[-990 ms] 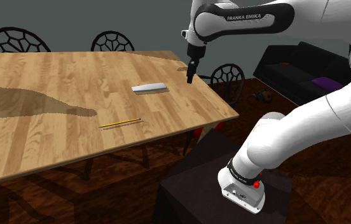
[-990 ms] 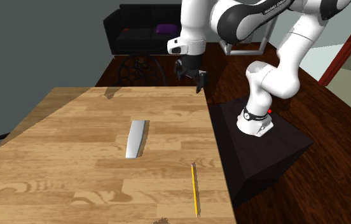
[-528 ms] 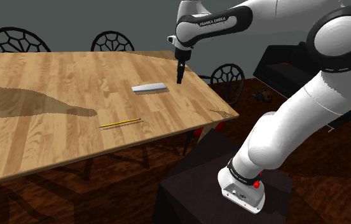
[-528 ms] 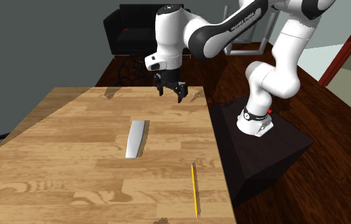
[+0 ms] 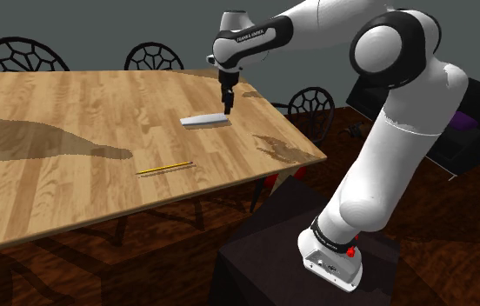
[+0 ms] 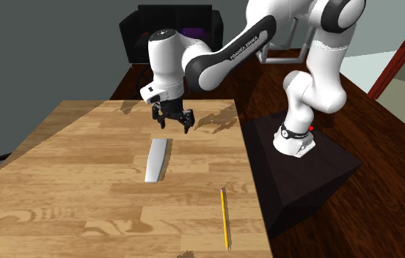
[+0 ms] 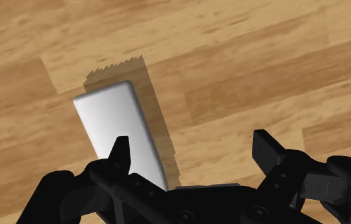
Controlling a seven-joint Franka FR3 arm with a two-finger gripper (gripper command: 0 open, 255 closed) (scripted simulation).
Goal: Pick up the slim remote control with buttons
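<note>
Shoulder view: the remote [image 5: 204, 119] lies flat on the wooden worktop [image 5: 56, 130], near the side that is closest to the robot. It looks like a thin, pale grey slab, and I cannot make out any buttons on it. In this view its long side runs left to right, and the black claw [image 5: 227, 108] hangs just above its right end, pointing down. In the second exterior view the remote [image 6: 157, 159] points away from the camera, and the claw [image 6: 174, 123] floats over its far end, a little to the right of it. It does not touch the remote. In the wrist view the claw [image 7: 193, 143] is open. Its two fingers [image 7: 118, 153] stand wide apart and hold nothing. The remote [image 7: 118, 130] is not in the gap between them. It lies off to one side, and one finger sits in front of its edge, while the gap shows bare wood [image 7: 263, 63]. The long side of the remote runs at a slant to the claw, so I think the fingers still need a small turn to squeeze its thin sides. I think the claw must slide sideways until the remote sits in the gap, move along toward its middle, and then go down. A yellow pencil [image 5: 164, 168] lies well apart from the remote and should not get in the way.
</note>
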